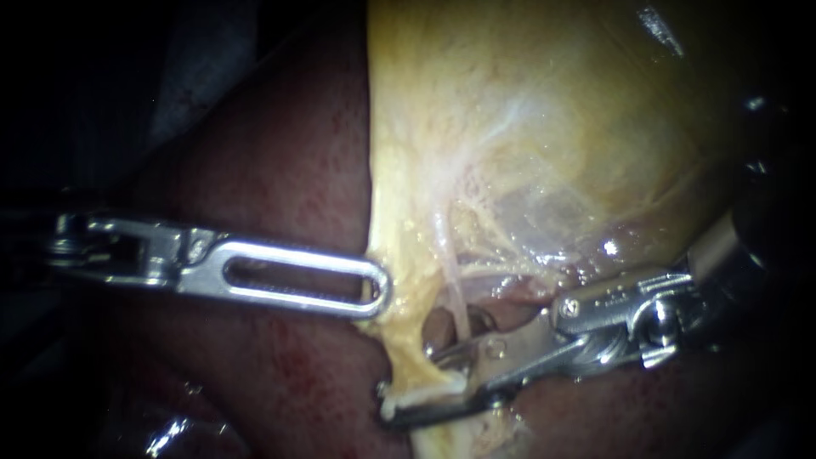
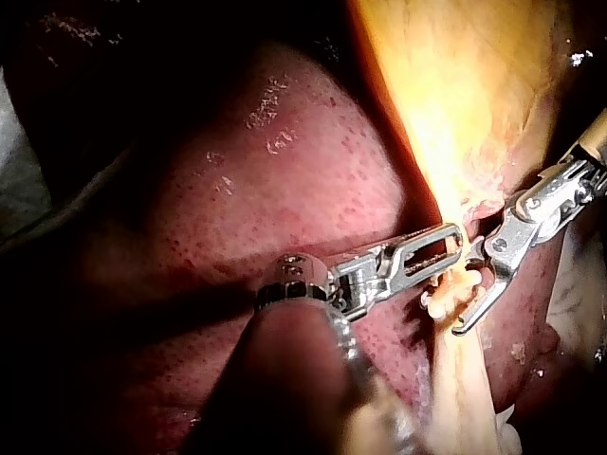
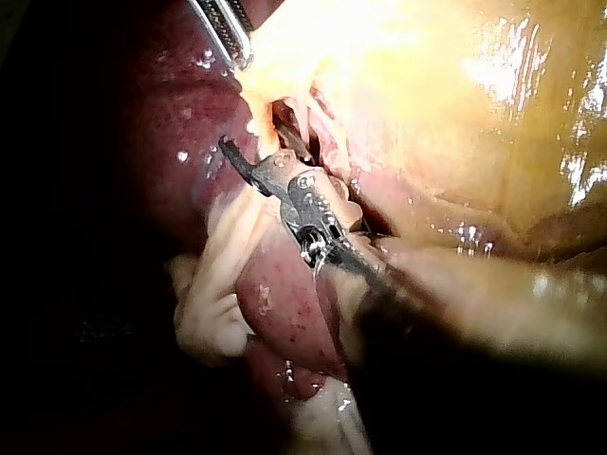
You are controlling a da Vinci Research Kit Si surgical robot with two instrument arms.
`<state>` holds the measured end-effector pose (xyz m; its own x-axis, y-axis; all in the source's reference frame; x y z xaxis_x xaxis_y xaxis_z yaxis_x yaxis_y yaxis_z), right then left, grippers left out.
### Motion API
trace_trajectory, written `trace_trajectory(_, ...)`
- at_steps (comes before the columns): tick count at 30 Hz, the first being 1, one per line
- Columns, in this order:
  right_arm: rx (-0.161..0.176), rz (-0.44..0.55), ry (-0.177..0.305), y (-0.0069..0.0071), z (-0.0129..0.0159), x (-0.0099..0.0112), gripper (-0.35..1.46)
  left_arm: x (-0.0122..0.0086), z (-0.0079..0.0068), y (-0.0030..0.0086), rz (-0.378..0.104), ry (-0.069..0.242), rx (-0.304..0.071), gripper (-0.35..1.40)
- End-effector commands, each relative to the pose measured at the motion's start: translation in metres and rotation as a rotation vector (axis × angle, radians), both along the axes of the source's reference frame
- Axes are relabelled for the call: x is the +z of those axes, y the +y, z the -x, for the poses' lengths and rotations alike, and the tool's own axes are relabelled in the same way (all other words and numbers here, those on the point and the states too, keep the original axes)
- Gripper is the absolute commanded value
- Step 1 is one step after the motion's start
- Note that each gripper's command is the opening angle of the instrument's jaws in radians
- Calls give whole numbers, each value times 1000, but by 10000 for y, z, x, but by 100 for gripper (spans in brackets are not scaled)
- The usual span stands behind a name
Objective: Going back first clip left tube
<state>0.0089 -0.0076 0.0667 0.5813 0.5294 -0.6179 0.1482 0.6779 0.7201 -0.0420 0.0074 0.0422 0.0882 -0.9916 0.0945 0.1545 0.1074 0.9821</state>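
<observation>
The thin pale tube (image 1: 453, 285) runs down from the underside of the gallbladder (image 1: 527, 127) and meets the upper jaw of my right instrument (image 1: 406, 382), which comes in from the right. A small bright glint sits at that meeting point; I cannot tell whether it is a clip or the jaw's own tip. The right instrument's jaws stand apart with a clear gap, gripping nothing, and a yellow strip of tissue (image 1: 398, 336) from the gallbladder's lower edge hangs in that gap. Just beside it, my left instrument (image 1: 382, 293) reaches in from the left, its slotted jaws closed on the gallbladder's edge. In the left wrist view the two tips (image 2: 453, 248) (image 2: 469, 289) lie near each other at that edge. The dark red liver (image 1: 272, 170) lies under both instruments.
</observation>
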Motion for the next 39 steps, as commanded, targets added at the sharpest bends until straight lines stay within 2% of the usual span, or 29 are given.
trace_trajectory(1,2,13,6,1,0,0,42,0,0,0,0,0,0,-35)
trace_trajectory(9,10,66,25,14,6,-6,49,0,0,0,0,0,0,-35)
trace_trajectory(17,22,71,27,28,20,-20,49,3,-1,1,0,-1,1,-35)
trace_trajectory(22,27,74,29,34,33,-30,48,7,-2,3,1,0,1,-35)
trace_trajectory(25,32,74,30,43,46,-40,47,10,-1,4,1,0,1,-35)
trace_trajectory(33,65,104,35,82,95,-79,46,21,2,7,3,2,-1,-35)
trace_trajectory(35,79,122,35,100,110,-92,46,23,3,8,3,2,-2,-35)
trace_trajectory(39,99,139,29,123,128,-108,45,27,5,9,5,5,-5,-35)
